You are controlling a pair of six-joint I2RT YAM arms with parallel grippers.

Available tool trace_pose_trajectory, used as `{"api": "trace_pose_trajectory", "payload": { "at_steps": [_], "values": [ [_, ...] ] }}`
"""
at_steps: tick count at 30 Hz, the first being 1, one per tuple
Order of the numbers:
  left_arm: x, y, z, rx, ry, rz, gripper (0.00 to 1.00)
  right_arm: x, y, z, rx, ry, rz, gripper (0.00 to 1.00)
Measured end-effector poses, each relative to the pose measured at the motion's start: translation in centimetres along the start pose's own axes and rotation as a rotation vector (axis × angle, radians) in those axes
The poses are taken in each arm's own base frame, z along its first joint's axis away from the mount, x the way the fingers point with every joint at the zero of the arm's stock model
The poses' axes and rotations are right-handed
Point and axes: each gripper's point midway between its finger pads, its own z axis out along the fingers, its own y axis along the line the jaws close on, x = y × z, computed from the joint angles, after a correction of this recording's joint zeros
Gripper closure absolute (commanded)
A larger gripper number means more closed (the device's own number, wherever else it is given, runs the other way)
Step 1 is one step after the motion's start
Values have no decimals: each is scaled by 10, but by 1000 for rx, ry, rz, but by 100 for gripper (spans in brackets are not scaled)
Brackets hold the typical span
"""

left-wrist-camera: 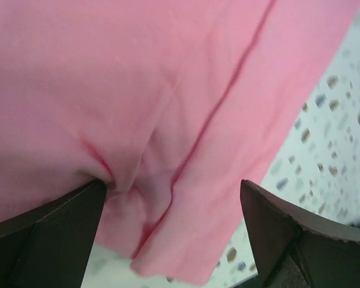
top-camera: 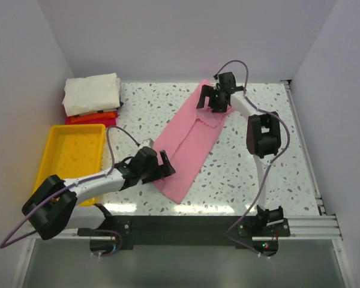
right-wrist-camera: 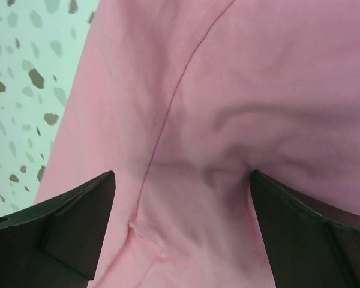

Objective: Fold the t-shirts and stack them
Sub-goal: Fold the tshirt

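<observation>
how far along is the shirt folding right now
Done: folded shirts are stacked at the far left, the cream-white t-shirt on the orange shirt and the red shirt. In hand: the pink t-shirt lies folded lengthwise into a long strip, left jaws open at its near end, right jaws open at its far end. Left: fold it shorter and add it to the stack.

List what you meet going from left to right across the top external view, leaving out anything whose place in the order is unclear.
yellow tray → pink t-shirt → metal rail at the right edge. The stack of folded shirts overlaps the tray from left to right, so it is left out.
</observation>
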Motion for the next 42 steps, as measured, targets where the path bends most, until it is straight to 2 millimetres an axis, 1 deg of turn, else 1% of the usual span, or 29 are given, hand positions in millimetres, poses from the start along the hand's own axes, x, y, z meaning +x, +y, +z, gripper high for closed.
{"api": "trace_pose_trajectory", "payload": {
  "at_steps": [2,4,7,9,11,13,16,19,24,28,31,33,35,37,39,41,42],
  "values": [
    [26,-20,-4,61,63,13,0,-11,11,12,-31,-14,-37,1],
    [48,-36,-6,99,123,26,0,-20,26,23,-66,-32,-72,1],
    [67,-62,-3,128,183,58,0,-28,48,37,-113,-64,-111,1],
    [82,-76,-2,144,219,92,0,-30,60,43,-143,-79,-122,1],
    [96,-90,-1,161,254,124,0,-31,68,47,-166,-96,-118,1],
    [108,-100,-2,175,280,152,0,-33,74,50,-181,-111,-108,1],
    [122,-106,-7,188,300,189,0,-34,79,51,-189,-118,-98,1],
    [130,-106,-11,172,304,221,0,-33,80,51,-190,-116,-94,1],
    [134,-102,-17,113,284,272,0,-33,81,48,-188,-110,-101,1],
    [132,-104,-24,82,260,315,0,-30,85,39,-189,-82,-109,1],
    [124,-112,-33,99,231,335,0,-31,95,21,-215,-70,-115,1],
    [115,-118,-42,123,204,340,0,-36,106,-4,-240,-80,-124,2],
    [106,-122,-51,143,171,343,0,-45,120,-37,-271,-107,-139,1],
    [96,-122,-61,146,136,337,0,-55,135,-78,-296,-160,-162,1],
    [85,-119,-70,136,96,326,0,-60,144,-122,-311,-221,-184,1],
    [73,-110,-78,123,60,302,0,-52,144,-165,-301,-274,-198,1],
    [67,-103,-80,111,44,284,0,-47,142,-184,-291,-303,-203,1]
  ]
}}
